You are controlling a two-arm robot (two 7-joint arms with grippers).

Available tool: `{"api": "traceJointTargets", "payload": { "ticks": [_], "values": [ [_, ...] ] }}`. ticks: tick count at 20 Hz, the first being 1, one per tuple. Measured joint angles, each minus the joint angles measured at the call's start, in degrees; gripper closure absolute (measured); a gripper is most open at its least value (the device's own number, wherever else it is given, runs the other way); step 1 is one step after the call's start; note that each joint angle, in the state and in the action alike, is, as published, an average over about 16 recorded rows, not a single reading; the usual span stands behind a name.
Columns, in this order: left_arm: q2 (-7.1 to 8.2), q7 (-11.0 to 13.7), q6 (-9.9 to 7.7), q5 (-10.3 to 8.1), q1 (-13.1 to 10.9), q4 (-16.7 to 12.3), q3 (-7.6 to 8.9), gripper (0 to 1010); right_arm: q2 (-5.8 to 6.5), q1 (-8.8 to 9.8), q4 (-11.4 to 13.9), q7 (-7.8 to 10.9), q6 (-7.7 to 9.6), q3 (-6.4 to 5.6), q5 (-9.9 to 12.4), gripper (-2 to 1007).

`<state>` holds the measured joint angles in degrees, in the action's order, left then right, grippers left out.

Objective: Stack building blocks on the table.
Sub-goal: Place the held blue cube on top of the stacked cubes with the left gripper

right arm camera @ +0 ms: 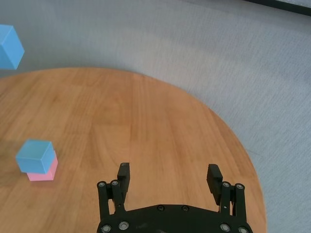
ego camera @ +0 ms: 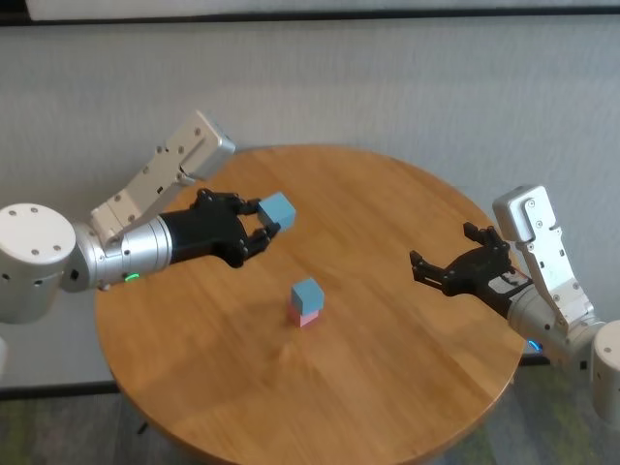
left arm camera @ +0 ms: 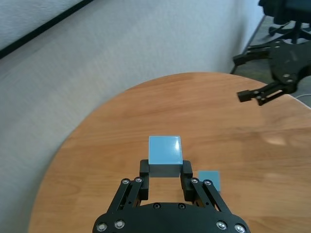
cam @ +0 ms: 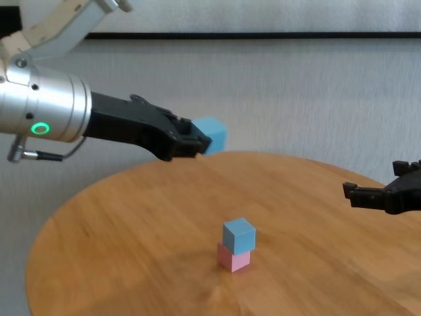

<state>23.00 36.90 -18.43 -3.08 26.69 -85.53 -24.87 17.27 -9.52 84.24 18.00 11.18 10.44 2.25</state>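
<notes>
Grey textured wall stands behind the round wooden table (ego camera: 387, 387), whose honey-brown top carries a small stack near its middle: a light blue cube (ego camera: 306, 292) sitting on a pale pink cube (ego camera: 305, 315), the upper one turned slightly askew on the lower.

Two of three blocks are therefore already stacked. The third, another light blue cube (ego camera: 278, 208), is held in the air by the left gripper (ego camera: 263, 225), its fingers closed on the cube's sides, above the table toward the far-left edge and well apart from the stack. It probably sits square between the pads (the wrist view hides the lower faces).

The right gripper (ego camera: 444, 266) hovers over the right edge of the table with its fingers spread and nothing between them, apparently idle.

What remains, as I judge it, is carrying the held cube over the stack, lowering it onto the blue top and releasing without nudging the skewed block beneath.
</notes>
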Motion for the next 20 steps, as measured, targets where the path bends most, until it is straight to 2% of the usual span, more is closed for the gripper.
{"api": "traceJointTargets", "payload": {
  "ticks": [12,20],
  "values": [
    [1.47,5.6,1.07,-4.69,-1.7,-1.1,-2.9,615,0.0,0.0,0.0,0.0,0.0,0.0,0.0,5],
    [1.53,7.8,2.3,-6.42,-0.8,2.1,-4.88,615,0.0,0.0,0.0,0.0,0.0,0.0,0.0,4]
  ]
}}
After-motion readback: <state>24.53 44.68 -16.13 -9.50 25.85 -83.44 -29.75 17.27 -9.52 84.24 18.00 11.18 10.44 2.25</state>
